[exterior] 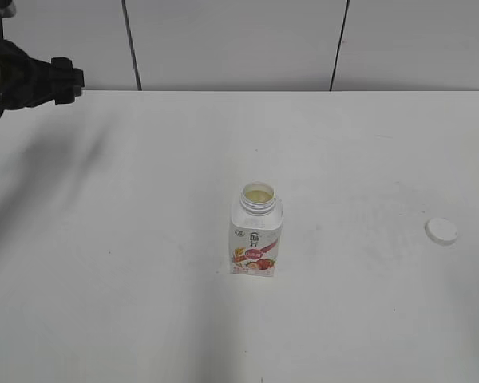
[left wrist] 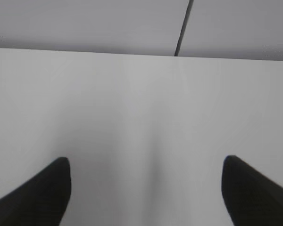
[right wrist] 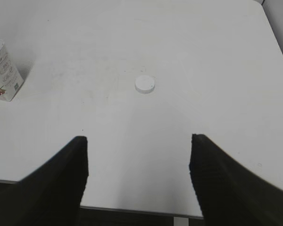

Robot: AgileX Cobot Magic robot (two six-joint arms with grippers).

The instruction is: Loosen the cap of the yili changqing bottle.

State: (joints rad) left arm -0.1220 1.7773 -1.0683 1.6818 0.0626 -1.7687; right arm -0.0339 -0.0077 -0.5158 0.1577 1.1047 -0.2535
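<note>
both end effectors, left and right, spread wide, empty. exterior view alone shows the yili changqing bottle mouth uncapped; cap lies well apart on the table.

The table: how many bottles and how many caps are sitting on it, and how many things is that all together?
Bottles: 1, the yili changqing bottle, standing open near the middle of the table.
Caps: 1, the cap, lying off to the right, apart from the bottle.
Total: 2 things.
</note>
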